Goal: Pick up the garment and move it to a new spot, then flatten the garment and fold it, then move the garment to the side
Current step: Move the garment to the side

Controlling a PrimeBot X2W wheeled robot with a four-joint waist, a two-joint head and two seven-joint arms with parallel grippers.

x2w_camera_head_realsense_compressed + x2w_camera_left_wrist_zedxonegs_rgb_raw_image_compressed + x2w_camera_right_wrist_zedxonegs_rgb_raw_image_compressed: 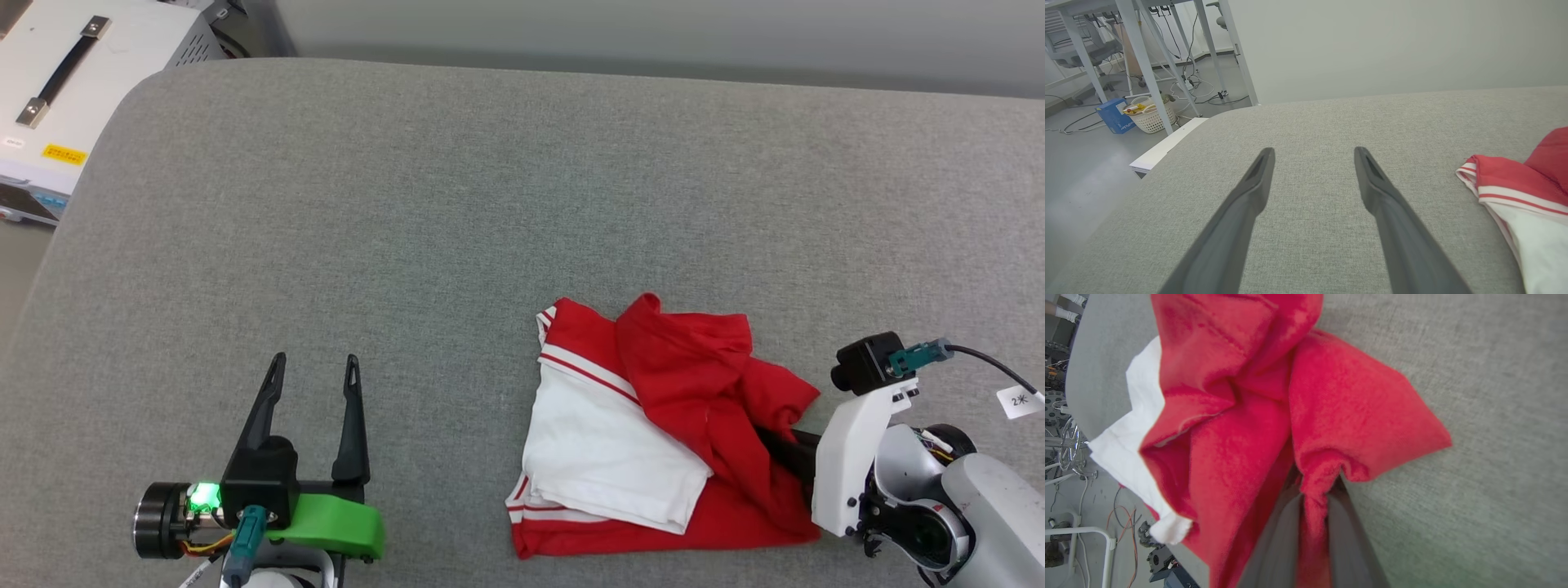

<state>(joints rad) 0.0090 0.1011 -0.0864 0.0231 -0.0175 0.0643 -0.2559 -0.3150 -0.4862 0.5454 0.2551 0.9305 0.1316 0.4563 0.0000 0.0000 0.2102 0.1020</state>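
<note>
The garment (653, 425), a red shirt with a white sleeve and striped trim, lies bunched on the grey padded surface at the lower right of the head view. My right gripper (775, 441) reaches into its right edge from the right. In the right wrist view its two fingers pinch a fold of red cloth (1331, 428), the right gripper (1314, 494) shut on the garment. My left gripper (314, 363) stands open over bare surface at the lower left, well apart from the shirt; its spread fingers (1257, 179) hold nothing, and the garment's trimmed edge (1515, 188) lies to their right.
The grey padded surface (457, 196) stretches far behind and left of the shirt. A white equipment case (73, 73) stands off its far left corner. Beyond the left edge are floor, table legs (1139, 61) and a basket (1149, 116).
</note>
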